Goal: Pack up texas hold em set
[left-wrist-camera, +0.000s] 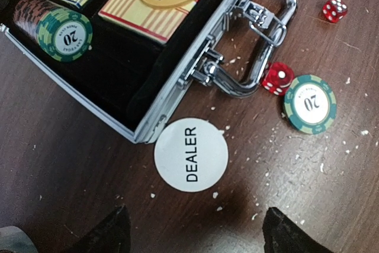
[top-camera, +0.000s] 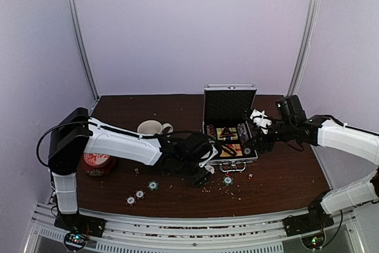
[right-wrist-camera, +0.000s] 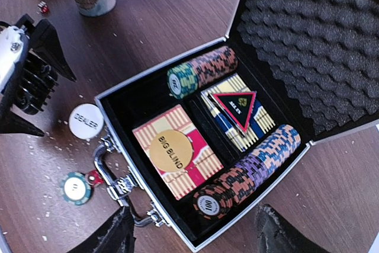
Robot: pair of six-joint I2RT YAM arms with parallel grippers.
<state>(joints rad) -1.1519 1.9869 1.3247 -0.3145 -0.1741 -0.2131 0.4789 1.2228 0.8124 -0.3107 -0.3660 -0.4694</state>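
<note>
The silver briefcase (top-camera: 230, 157) lies open with its lid (top-camera: 229, 105) upright. Inside are two rows of poker chips (right-wrist-camera: 207, 69), a blue-yellow card box (right-wrist-camera: 260, 124) and a red-yellow box under a Big Blind disc (right-wrist-camera: 173, 151). The white dealer button (left-wrist-camera: 190, 154) lies on the table against the case's front corner (left-wrist-camera: 145, 134). My left gripper (left-wrist-camera: 195, 232) hovers open and empty just short of it. A green chip (left-wrist-camera: 310, 103) and two red dice (left-wrist-camera: 276, 78) lie by the handle (left-wrist-camera: 260, 57). My right gripper (right-wrist-camera: 195, 235) is open and empty over the case's right front corner.
A white patterned mug (top-camera: 151, 127) stands behind my left arm and a red-and-white tin (top-camera: 96, 163) at the left edge. Three loose chips (top-camera: 140, 194) lie near the front left. White crumbs are scattered in front of the case.
</note>
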